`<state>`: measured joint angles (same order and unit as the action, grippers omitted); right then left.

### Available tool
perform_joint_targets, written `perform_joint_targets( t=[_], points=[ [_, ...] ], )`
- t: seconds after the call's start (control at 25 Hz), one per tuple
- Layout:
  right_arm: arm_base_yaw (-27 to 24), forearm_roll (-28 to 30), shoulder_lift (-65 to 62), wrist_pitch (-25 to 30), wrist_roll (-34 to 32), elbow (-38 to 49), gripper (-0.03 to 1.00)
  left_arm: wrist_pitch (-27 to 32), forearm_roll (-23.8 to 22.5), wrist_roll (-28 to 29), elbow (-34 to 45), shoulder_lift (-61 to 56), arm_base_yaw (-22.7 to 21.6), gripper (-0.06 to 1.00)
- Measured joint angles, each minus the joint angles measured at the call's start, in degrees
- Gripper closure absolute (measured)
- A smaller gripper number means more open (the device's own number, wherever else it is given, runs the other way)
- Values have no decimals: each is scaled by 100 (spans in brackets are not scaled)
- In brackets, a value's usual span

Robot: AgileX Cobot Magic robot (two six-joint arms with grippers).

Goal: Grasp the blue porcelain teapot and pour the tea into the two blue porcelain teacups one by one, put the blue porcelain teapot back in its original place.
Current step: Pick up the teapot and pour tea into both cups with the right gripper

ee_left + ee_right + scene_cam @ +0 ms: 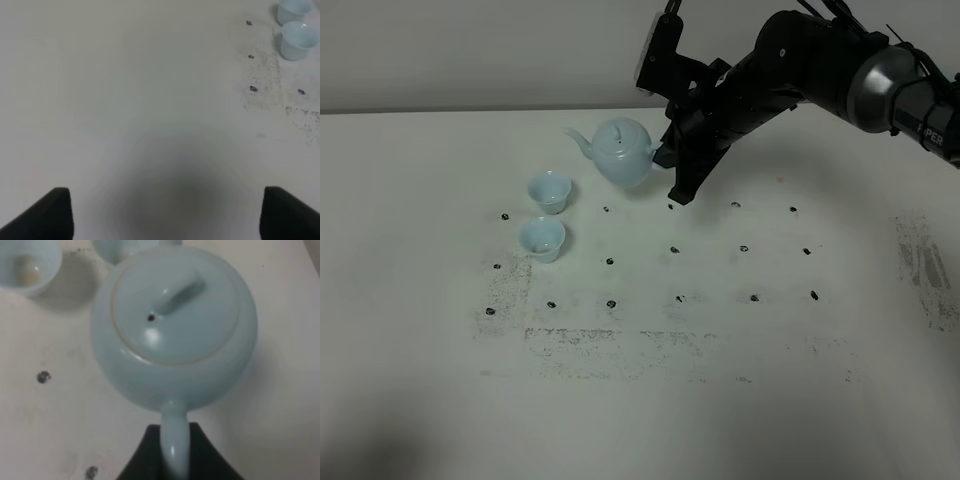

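Note:
The blue porcelain teapot (620, 150) is held upright in the air above the back of the table, with its spout towards the left. My right gripper (665, 155) is shut on its loop handle from the right. In the right wrist view the handle (175, 440) runs between the dark fingers (142, 457), below the lidded teapot (175, 325). The two blue porcelain teacups (549, 190) (542, 238) sit just left of the teapot and in front of it, one behind the other. My left gripper (165, 210) is open over bare table, well away from the teacups (298, 40) (295, 10).
The white table (720, 380) carries a grid of small black dots (674, 250) and grey scuffing near the front (620, 340) and the right edge (925, 270). The right arm (820, 70) reaches in from the back right.

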<state>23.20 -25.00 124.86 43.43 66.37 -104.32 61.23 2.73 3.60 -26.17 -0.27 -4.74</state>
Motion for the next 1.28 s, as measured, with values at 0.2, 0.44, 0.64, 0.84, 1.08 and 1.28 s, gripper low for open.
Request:
perform_joint_targets(
  t=[0.2,0.44,0.64,0.84,1.08,1.28],
  points=[
    [103,168,13,-379,213,-12,92,0,0,0,0,0,0,22],
    [234,350,382,-258,237,-455,92,0,0,0,0,0,0,22],
    [338,629,554,-64,179,-953,92,0,0,0,0,0,0,22],
    [338,984,564,88,395,-1012,92,0,0,0,0,0,0,22],
    [332,1280,571,217,772,-1012,92,0,0,0,0,0,0,22],
    [352,1285,669,139,882,-1012,92,0,0,0,0,0,0,22]
  ],
)
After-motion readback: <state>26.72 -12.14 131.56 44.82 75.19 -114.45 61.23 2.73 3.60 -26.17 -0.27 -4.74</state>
